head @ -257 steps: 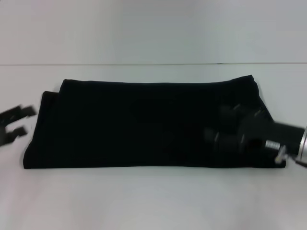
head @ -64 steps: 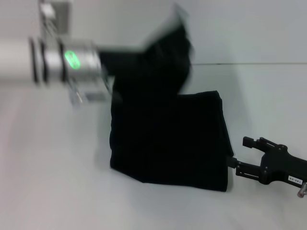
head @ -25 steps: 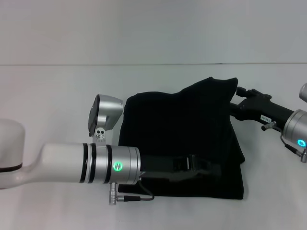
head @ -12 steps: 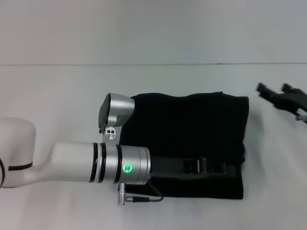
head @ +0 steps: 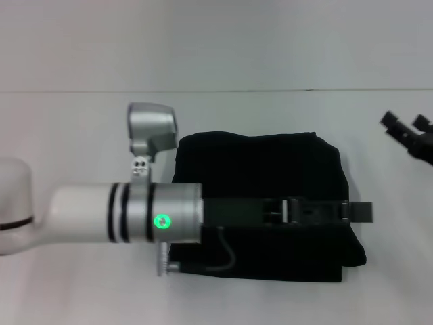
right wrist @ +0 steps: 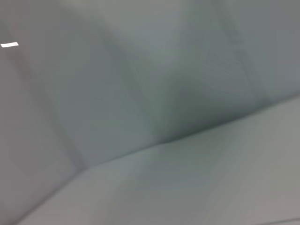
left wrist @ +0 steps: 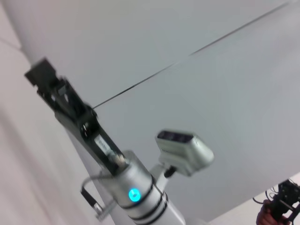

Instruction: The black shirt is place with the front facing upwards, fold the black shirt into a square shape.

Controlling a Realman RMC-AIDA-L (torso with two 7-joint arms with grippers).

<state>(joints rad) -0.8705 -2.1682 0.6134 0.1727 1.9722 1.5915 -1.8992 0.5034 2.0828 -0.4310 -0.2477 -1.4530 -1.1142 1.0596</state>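
White table (head: 223, 298) | black shirt (head: 264, 169) folded, no lettering visible | left end effector (head: 358, 211) state unclear | right end effector (head: 406, 127) spread

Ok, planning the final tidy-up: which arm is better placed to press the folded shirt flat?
Left, probably. The left gripper reaches across the black shirt to its right edge, while the right gripper is off the fabric at the table's far right.

Right pincer (head: 413, 134) cut off at head view's edge, left arm (head: 128, 220) covering part of shirt (head: 260, 169), shirt lettering unseen
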